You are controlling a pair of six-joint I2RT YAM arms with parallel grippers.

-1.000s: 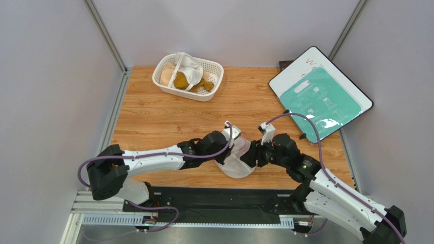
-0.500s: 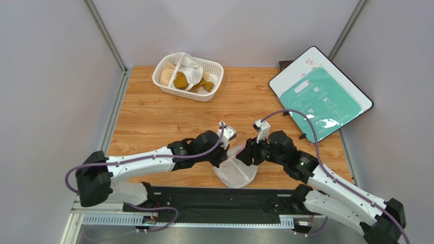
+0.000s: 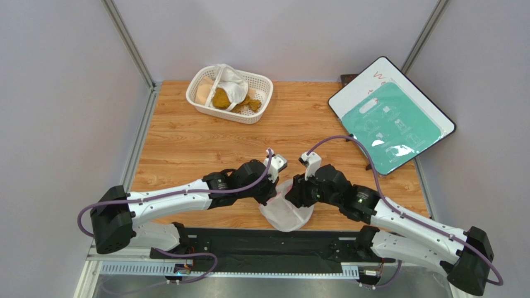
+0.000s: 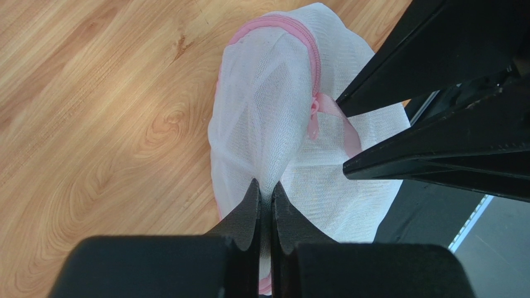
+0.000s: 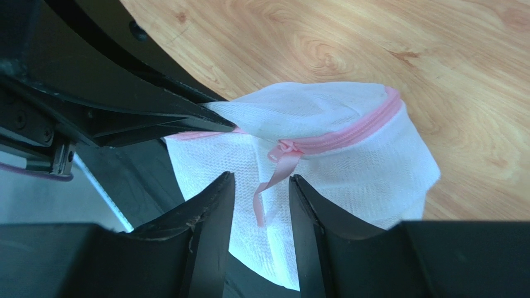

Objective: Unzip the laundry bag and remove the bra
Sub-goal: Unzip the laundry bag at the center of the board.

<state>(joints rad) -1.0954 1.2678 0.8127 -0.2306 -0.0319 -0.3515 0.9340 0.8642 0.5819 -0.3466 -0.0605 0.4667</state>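
Observation:
The laundry bag is a white mesh pouch with pink zipper trim, held up above the table's near edge and partly overhanging it. My left gripper is shut on a fold of its mesh. My right gripper is open, its fingers either side of the pink ribbon zipper pull, not closed on it. The zipper looks closed. The bra is hidden; no mauve fabric shows.
A white lattice basket with mustard and white cloths stands at the back left. A tablet-like board with a teal sheet leans at the back right. The black base rail runs just below the table's near edge.
My left arm has shifted the bag a little toward the near edge. My right gripper has slid left over the bag and now straddles the zipper pull.

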